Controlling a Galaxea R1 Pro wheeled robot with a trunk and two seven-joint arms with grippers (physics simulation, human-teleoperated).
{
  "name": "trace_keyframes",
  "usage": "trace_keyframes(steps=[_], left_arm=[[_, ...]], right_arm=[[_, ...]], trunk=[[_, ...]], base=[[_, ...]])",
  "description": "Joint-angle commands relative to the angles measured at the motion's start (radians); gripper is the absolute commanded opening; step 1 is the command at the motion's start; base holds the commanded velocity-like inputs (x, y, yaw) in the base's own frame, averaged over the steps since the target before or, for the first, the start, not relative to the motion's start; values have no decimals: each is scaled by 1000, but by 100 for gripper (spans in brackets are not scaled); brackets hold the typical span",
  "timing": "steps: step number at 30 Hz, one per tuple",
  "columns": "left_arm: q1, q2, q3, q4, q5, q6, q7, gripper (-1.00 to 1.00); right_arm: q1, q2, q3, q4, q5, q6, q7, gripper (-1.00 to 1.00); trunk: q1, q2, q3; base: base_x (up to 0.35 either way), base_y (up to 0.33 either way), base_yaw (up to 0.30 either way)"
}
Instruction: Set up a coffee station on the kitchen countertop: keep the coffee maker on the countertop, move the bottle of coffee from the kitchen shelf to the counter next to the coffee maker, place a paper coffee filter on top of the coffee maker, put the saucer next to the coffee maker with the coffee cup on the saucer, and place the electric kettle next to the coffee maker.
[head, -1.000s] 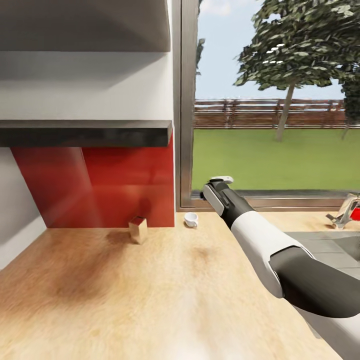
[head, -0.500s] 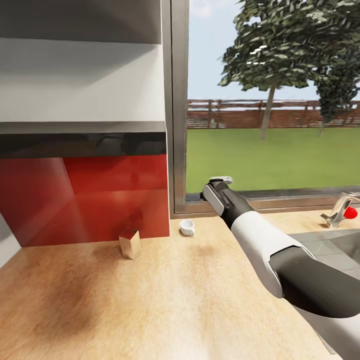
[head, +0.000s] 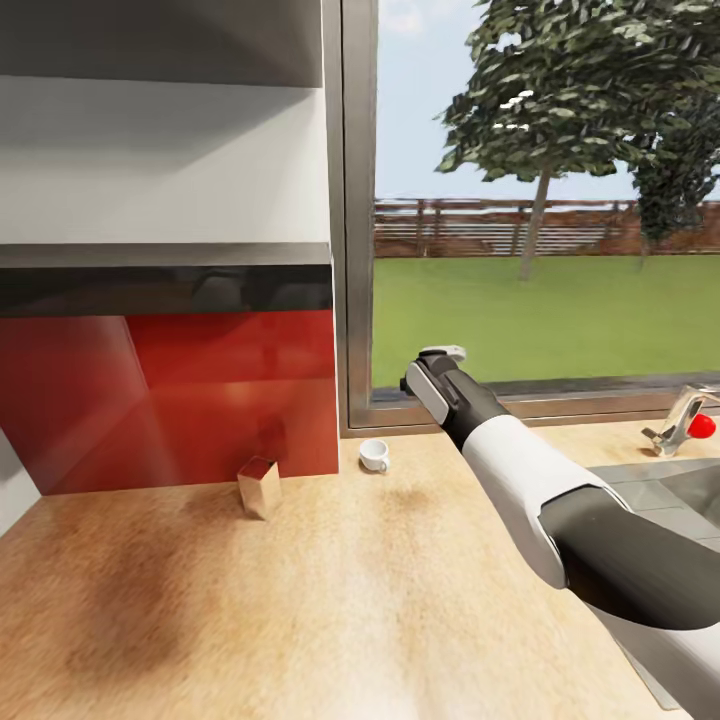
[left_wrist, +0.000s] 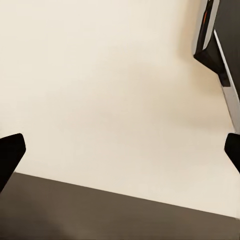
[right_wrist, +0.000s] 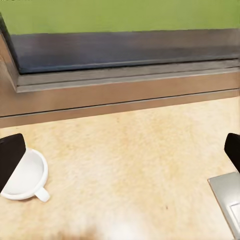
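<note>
White, the coffee cup (head: 374, 455) stands upright on the kitchen countertop (head: 330, 590) by the window, toward the robot's left of the right gripper (right_wrist: 120, 150), whose wide-apart jaws hold nothing.

White coffee cup (head: 374, 455); light wood-grain kitchen countertop (head: 330, 590); glossy red backsplash (head: 180, 395); green lawn (head: 540, 315).

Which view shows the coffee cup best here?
The right wrist view: the coffee cup is large there, its handle and hollow inside plain. The head view shows it tiny by the window frame.
</note>
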Motion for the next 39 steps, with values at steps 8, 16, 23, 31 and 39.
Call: trace_keyframes(steps=[8,16,23,31,39], left_arm=[[1,1,-3,9,8,32,2,100],[1,1,0,9,8,36,2,100],[1,1,0,9,8,36,2,100],[1,1,0,9,8,36,2,100],[1,1,0,9,8,36,2,100]], right_arm=[[2,0,4,0,-11,-20,-9,100],[2,0,3,-6,-11,-21,-9,100],[2,0,1,-6,-18,-20,-10,100],[2,0,-2,-4,-25,-20,-10,100],[2,0,-2,-3,-25,-20,-10,100]], trunk=[[1,-2,-2],[1,-2,-5],[1,-2,-14],[1,-2,-26],[1,-2,-39]], base=[[0,0,0],[0,0,80],[0,0,161],[0,0,48],[0,0,1]])
